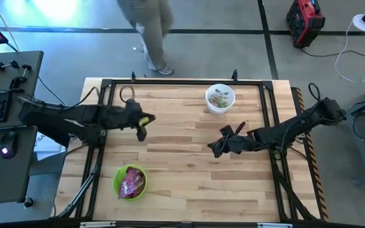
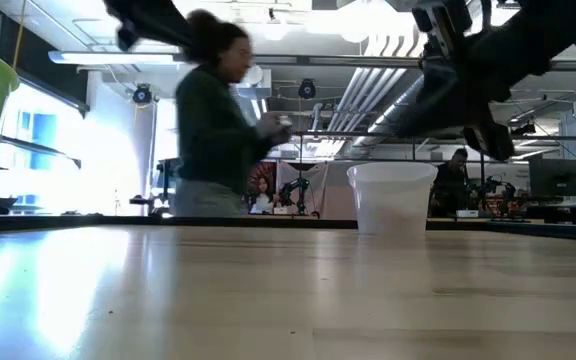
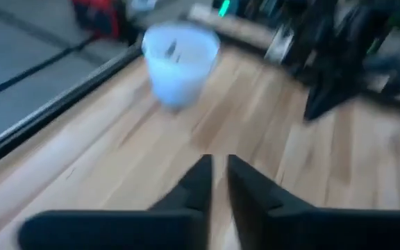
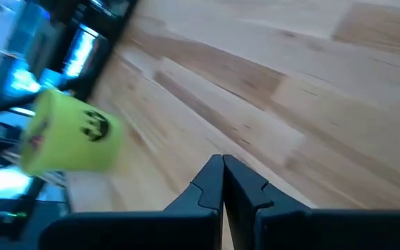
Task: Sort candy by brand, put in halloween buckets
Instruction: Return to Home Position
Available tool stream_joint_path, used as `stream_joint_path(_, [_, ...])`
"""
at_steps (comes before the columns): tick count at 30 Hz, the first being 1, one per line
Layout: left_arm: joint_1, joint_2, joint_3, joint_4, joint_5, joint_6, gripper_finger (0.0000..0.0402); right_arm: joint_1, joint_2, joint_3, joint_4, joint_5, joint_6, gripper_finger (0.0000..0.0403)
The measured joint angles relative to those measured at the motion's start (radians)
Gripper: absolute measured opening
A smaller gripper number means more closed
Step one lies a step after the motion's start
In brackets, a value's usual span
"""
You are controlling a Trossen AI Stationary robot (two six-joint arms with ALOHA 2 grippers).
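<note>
left gripper (image 1: 140,132) above the table's left half, fingers nearly pressed together, empty; lime green bucket (image 1: 116,179) near front edge, purple packets (image 1: 132,184) inside; white bucket (image 1: 210,106) by far edge, small sweets (image 1: 220,98) inside; right gripper (image 1: 213,149) right of centre, fingers closed, empty

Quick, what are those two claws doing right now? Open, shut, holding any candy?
Left gripper: closed, holding nothing.
Right gripper: closed, holding nothing.
</note>
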State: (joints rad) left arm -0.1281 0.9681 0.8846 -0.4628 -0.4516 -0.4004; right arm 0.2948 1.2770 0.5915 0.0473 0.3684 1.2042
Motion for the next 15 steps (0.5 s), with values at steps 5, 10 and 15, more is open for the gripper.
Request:
stream_joint_path(5, [0.107, -0.133, -0.260, 0.416, 0.096, 0.020, 0.0014, 0.004, 0.000, 0.025, 0.056, 0.049, -0.012, 0.0000])
stream_joint_path(10, [0.114, -0.248, -0.495, 0.708, 0.103, -0.069, 0.0002, 0.002, 0.000, 0.072, 0.063, 0.060, -0.069, 0.0000])
stream_joint_path(15, [0.098, -0.339, -0.670, 0.883, 0.103, -0.142, 0.0001, -0.001, 0.000, 0.112, 0.060, 0.046, -0.116, 0.0000])
